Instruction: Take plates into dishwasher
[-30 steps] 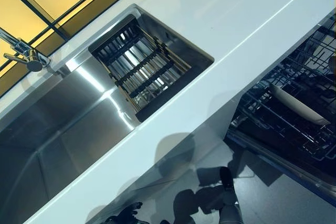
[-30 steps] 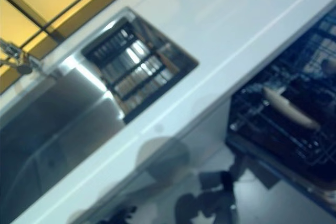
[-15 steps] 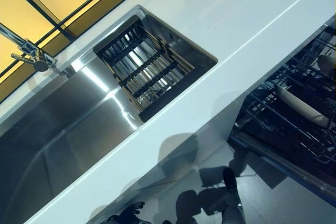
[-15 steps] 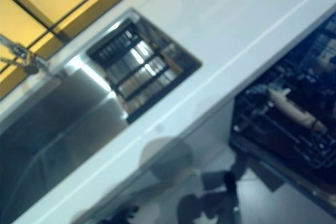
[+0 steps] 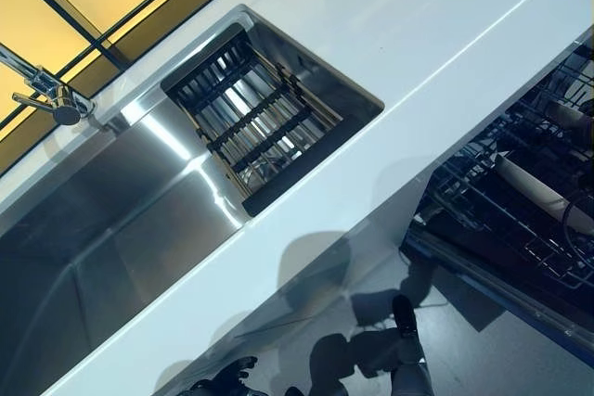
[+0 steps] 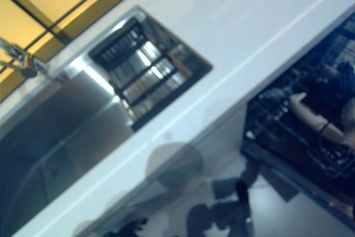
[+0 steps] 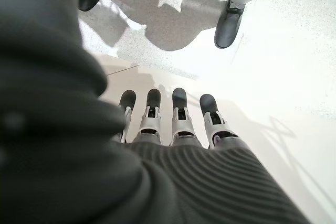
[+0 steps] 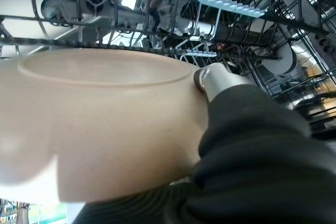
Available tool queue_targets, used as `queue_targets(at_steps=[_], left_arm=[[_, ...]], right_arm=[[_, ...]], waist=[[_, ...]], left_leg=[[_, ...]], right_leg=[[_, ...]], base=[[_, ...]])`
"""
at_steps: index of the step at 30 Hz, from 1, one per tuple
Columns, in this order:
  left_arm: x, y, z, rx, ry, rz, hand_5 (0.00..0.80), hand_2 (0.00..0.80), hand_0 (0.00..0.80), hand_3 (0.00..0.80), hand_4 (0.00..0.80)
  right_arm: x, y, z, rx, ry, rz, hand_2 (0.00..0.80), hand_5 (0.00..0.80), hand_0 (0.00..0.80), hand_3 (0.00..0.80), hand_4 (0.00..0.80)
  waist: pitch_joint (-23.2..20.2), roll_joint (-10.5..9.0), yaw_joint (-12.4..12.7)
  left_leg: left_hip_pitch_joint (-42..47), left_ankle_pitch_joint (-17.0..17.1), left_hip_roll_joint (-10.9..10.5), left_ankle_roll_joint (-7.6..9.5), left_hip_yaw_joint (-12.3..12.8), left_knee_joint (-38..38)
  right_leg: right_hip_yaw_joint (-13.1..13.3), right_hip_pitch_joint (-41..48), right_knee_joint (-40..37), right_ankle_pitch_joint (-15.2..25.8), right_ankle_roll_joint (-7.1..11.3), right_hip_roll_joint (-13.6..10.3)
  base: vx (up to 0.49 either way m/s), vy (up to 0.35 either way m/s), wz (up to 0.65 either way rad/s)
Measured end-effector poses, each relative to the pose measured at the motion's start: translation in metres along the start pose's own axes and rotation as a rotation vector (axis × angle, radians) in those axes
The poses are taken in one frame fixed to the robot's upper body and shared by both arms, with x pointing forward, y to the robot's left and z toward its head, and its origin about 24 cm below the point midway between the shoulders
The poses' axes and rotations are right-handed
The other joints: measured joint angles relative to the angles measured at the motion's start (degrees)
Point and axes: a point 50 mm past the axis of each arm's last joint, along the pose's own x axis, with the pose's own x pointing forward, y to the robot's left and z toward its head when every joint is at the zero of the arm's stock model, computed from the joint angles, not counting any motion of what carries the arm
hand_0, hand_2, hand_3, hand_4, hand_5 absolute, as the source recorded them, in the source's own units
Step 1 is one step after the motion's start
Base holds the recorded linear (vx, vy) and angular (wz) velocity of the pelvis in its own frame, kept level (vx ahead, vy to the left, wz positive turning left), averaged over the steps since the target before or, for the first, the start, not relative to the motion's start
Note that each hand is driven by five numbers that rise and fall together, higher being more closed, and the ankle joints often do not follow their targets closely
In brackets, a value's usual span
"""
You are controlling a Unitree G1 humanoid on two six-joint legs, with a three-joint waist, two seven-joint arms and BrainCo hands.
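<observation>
At three o'clock, inside the dishwasher rack (image 5: pixel 520 220), the right hand (image 8: pixel 220 80) has its fingers curled round the beige plate (image 8: pixel 100 124). Best to tip it edge-down between the tines before letting go. The left hand (image 7: pixel 178 124) hangs straight-fingered, empty.

- The plate (image 8: pixel 100 124) against the right hand (image 8: pixel 220 80) was a pale beige, plain, with faint dark speckles along its raised ring.
- The dishwasher rack (image 8: pixel 157 40) past that hand was dark grey wire.
- The right hand's cover was black, ribbed near the wrist; the one fingertip that showed was silver with a dark band.
- The left hand (image 7: pixel 178 124) had silver fingers with black tips and a dark ribbed cover.
- The floor (image 7: pixel 294 51) beyond the left hand was light grey, finely speckled.
- The counter (image 5: pixel 390 53) was glossy white.
- The sink (image 5: pixel 111 220) was brushed steel grey, its basket (image 5: pixel 255 118) black-framed with silver bars.
- The tap (image 5: pixel 51 95) was chrome.
</observation>
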Motion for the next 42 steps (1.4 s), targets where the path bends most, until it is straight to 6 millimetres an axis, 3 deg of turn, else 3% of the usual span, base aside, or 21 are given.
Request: queue_targets(at_steps=[8,40,42], left_arm=[[0.000,0.000,0.002,0.005,-0.007,-0.002,0.000,0.000,0.000,0.000,0.000],[0.001,-0.004,0.006,0.024,-0.016,-0.019,0.000,0.000,0.000,0.000,0.000],[0.001,-0.004,0.006,0.024,-0.015,-0.019,0.000,0.000,0.000,0.000,0.000]], right_arm=[[0.001,0.004,-0.006,-0.024,0.048,0.019,0.800,0.800,0.800,0.800,0.800],[0.001,0.006,-0.017,-0.033,0.130,0.002,0.800,0.800,0.800,0.800,0.800],[0.001,0.006,-0.018,-0.033,0.132,0.000,0.420,0.420,0.420,0.420,0.420]], waist=[[0.0,0.01,1.2],[0.0,0.03,1.2],[0.0,0.04,1.2]], left_leg=[[-0.1,0.2,0.4,0.31,-0.6,0.0],[-1.1,0.2,0.9,0.33,-1.4,0.0],[-1.0,0.2,0.9,0.33,-1.4,0.0]], right_leg=[[-0.2,0.0,0.2,-0.1,-0.20,0.4],[-1.3,-0.7,0.9,-0.4,-0.58,0.5],[-1.4,-0.6,0.9,-0.4,-0.58,0.5]], base=[[-0.001,-0.001,0.01],[-0.001,-0.001,0.01],[0.000,0.000,0.00]])
